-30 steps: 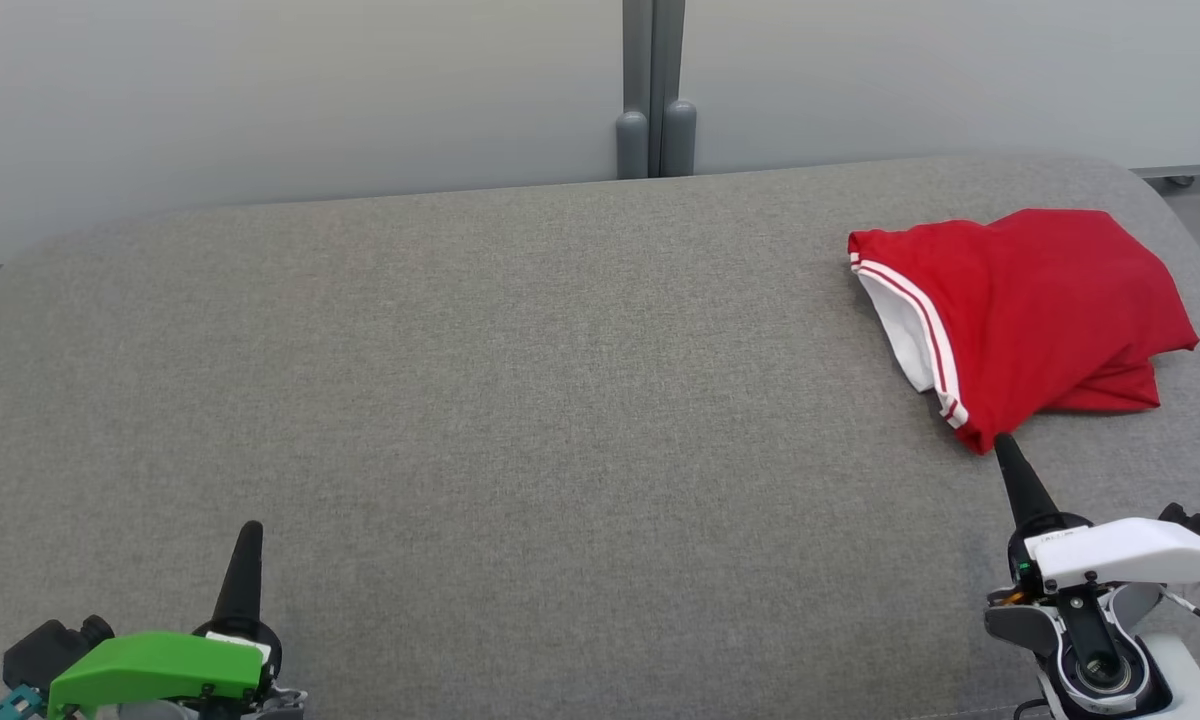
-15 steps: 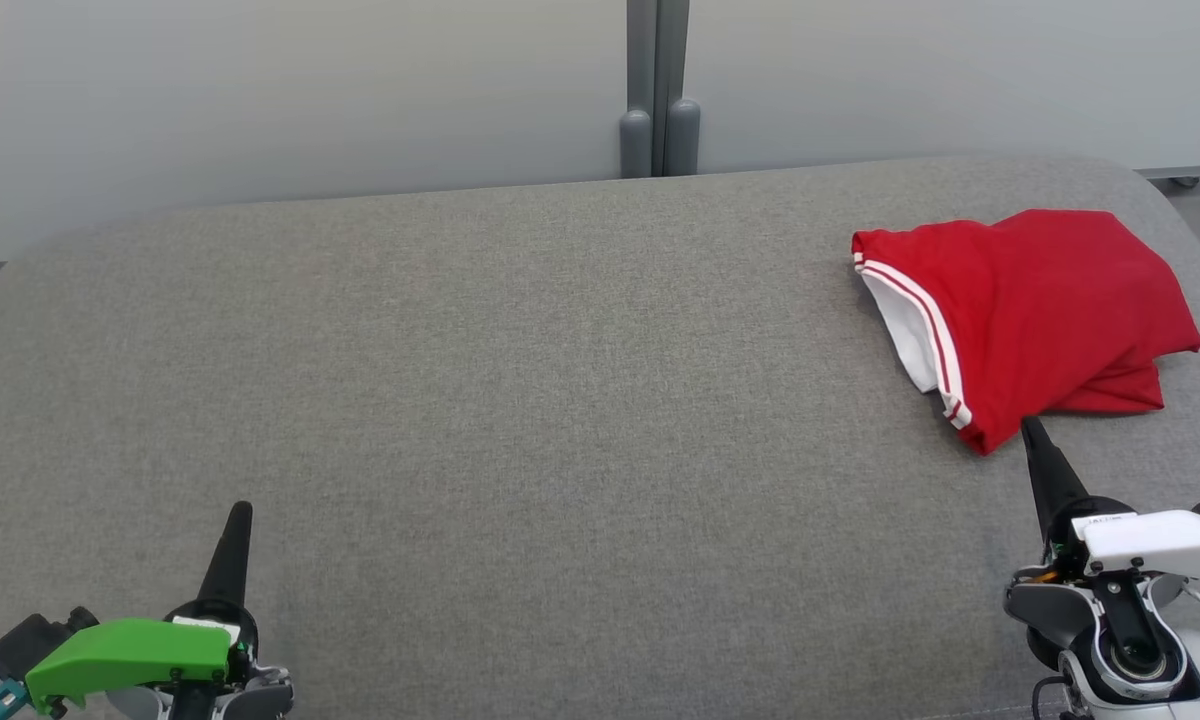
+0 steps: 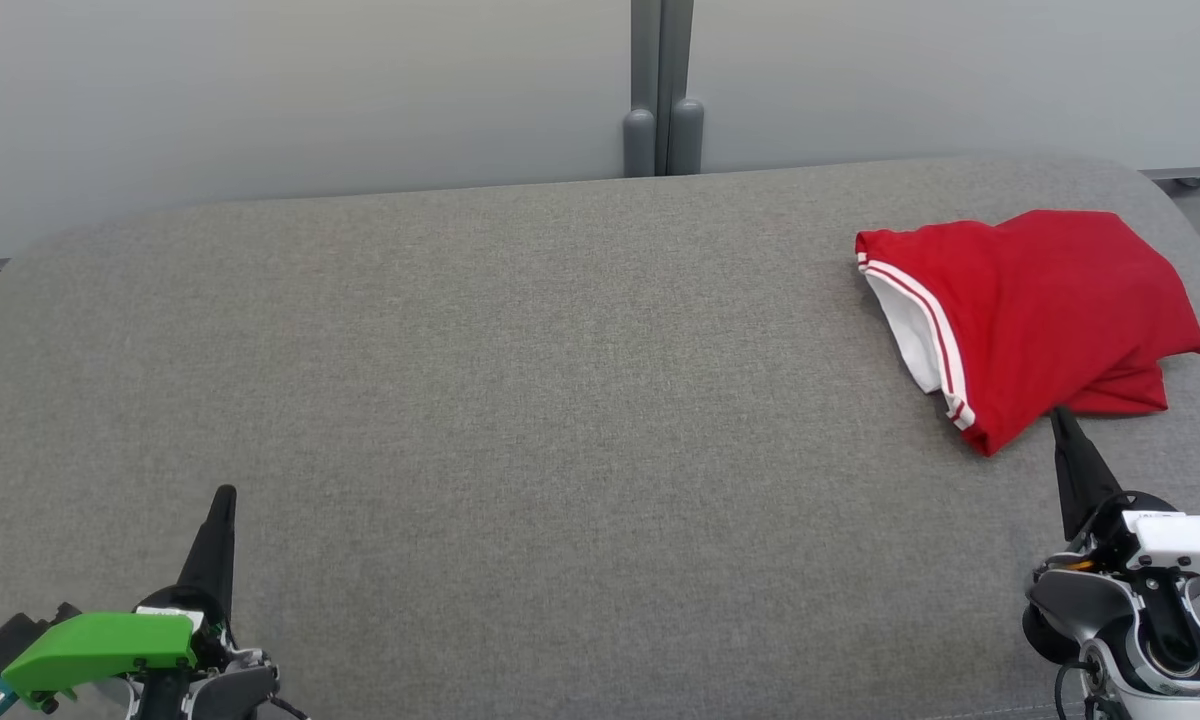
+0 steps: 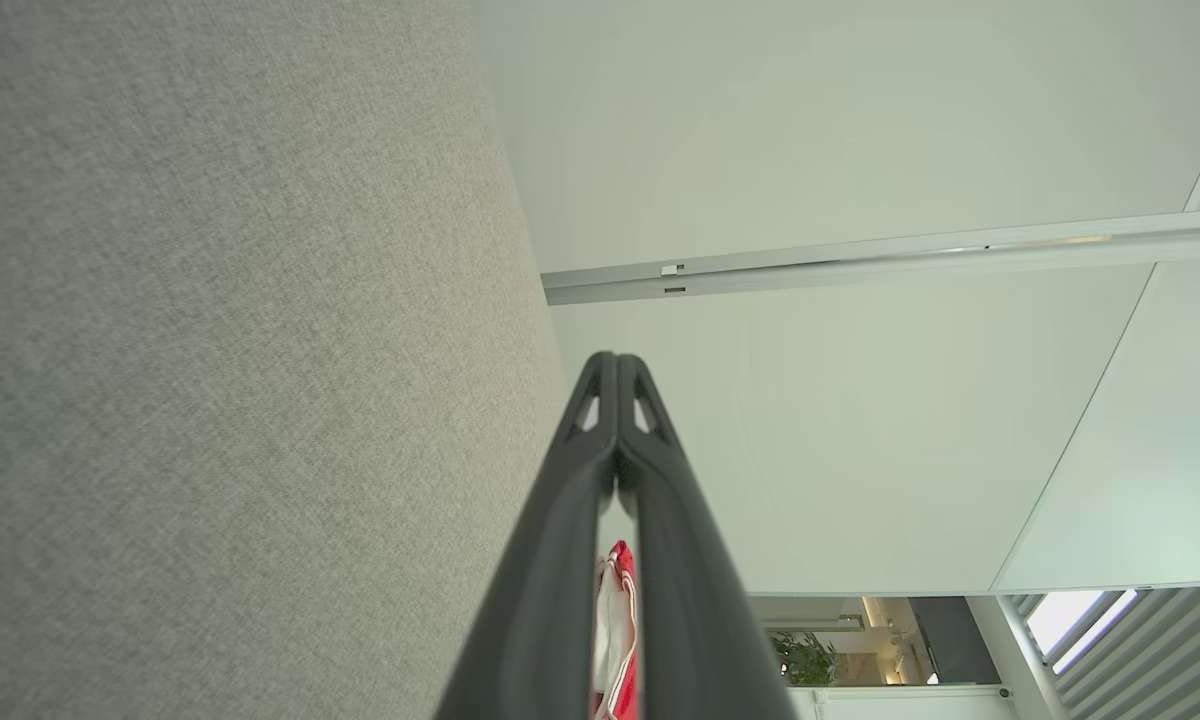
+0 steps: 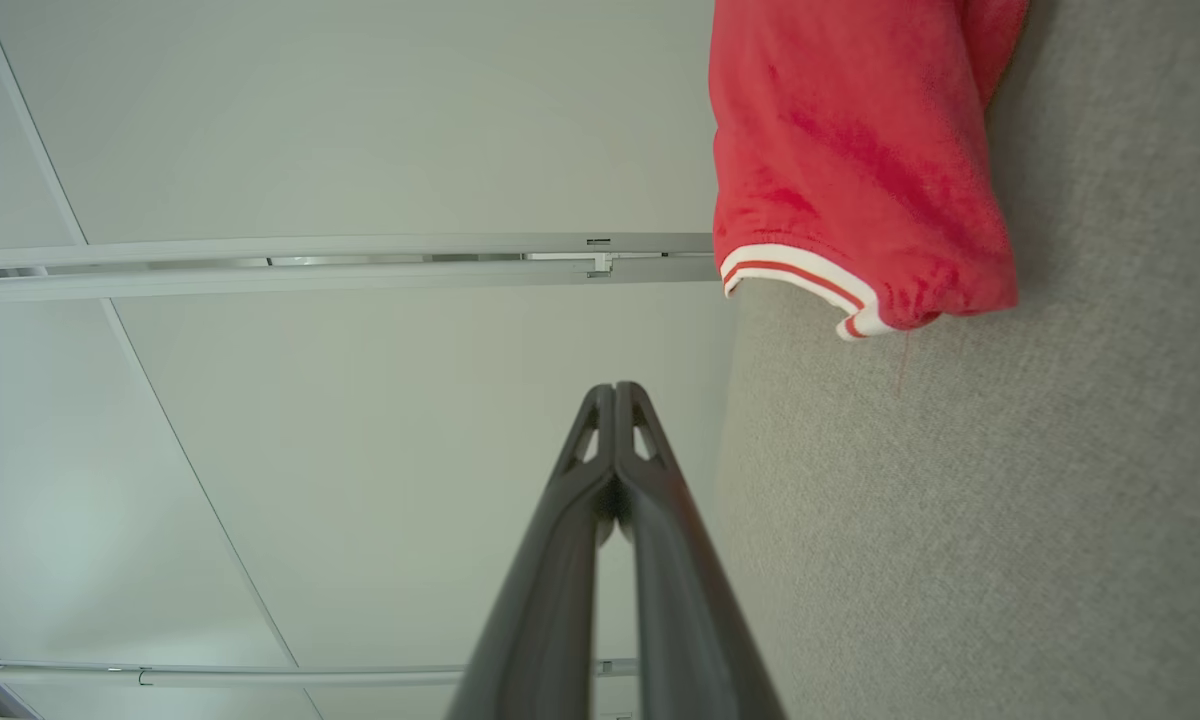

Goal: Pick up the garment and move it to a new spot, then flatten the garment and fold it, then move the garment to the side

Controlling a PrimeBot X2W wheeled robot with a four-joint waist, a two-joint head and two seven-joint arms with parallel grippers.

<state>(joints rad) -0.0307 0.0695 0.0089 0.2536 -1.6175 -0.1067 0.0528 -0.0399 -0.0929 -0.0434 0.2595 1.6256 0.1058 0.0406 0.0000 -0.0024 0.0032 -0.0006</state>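
A red garment [image 3: 1045, 305] with white striped trim lies folded at the far right of the grey fabric surface [image 3: 520, 400]. My right gripper [image 3: 1062, 417] is shut and empty, its tip just below the garment's near edge; whether it touches the cloth I cannot tell. In the right wrist view the garment [image 5: 860, 160] lies up and to the right of the shut right gripper [image 5: 615, 392]. At the lower left my left gripper [image 3: 224, 497] is shut and empty, far from the garment. The left wrist view has the shut left gripper [image 4: 616, 362] and a red and white sliver of garment [image 4: 617, 630] between the fingers.
Behind the grey surface stands a pale wall with a grey vertical post [image 3: 663, 90]. The surface's rounded right edge [image 3: 1185, 230] runs close by the garment. Bare grey fabric stretches across the middle and left.
The right gripper has moved right and slightly away along the garment's near edge. The left gripper has drifted left and slightly away from the near edge. The garment has stayed put.
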